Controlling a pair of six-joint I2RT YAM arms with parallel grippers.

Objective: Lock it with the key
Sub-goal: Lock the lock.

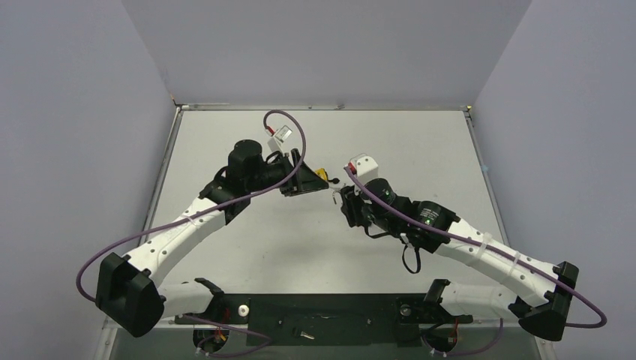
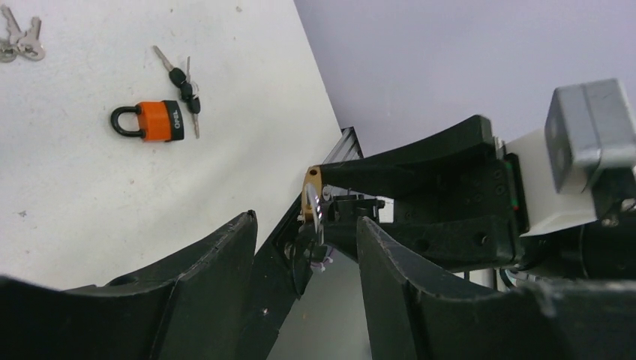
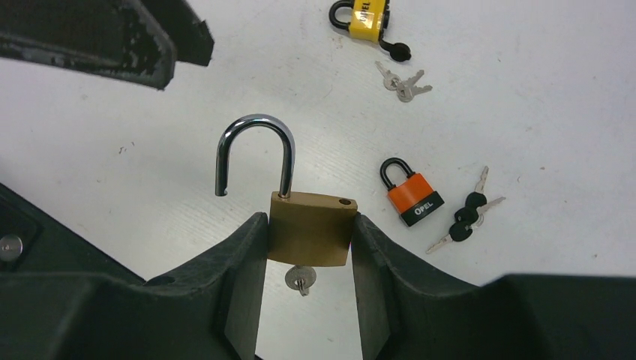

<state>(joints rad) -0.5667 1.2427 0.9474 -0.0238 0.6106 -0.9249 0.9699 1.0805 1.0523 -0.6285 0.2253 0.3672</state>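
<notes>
My right gripper (image 3: 308,225) is shut on the body of the brass padlock (image 3: 311,225) and holds it above the table. Its silver shackle (image 3: 255,150) stands open, with one leg out of the body. The small silver key (image 3: 300,278) sticks out of the bottom of the padlock, between my right fingers. My left gripper (image 2: 306,221) is open and empty. It faces the right gripper, and the brass padlock (image 2: 312,196) shows edge-on just beyond its fingertips. In the top view the left gripper (image 1: 309,184) and the right gripper (image 1: 341,201) nearly meet over the table's middle.
On the table lie an orange padlock (image 3: 412,193) with black-headed keys (image 3: 463,217) beside it, a yellow padlock (image 3: 362,16), and a pair of loose silver keys (image 3: 403,84). The orange padlock (image 2: 154,121) also shows in the left wrist view.
</notes>
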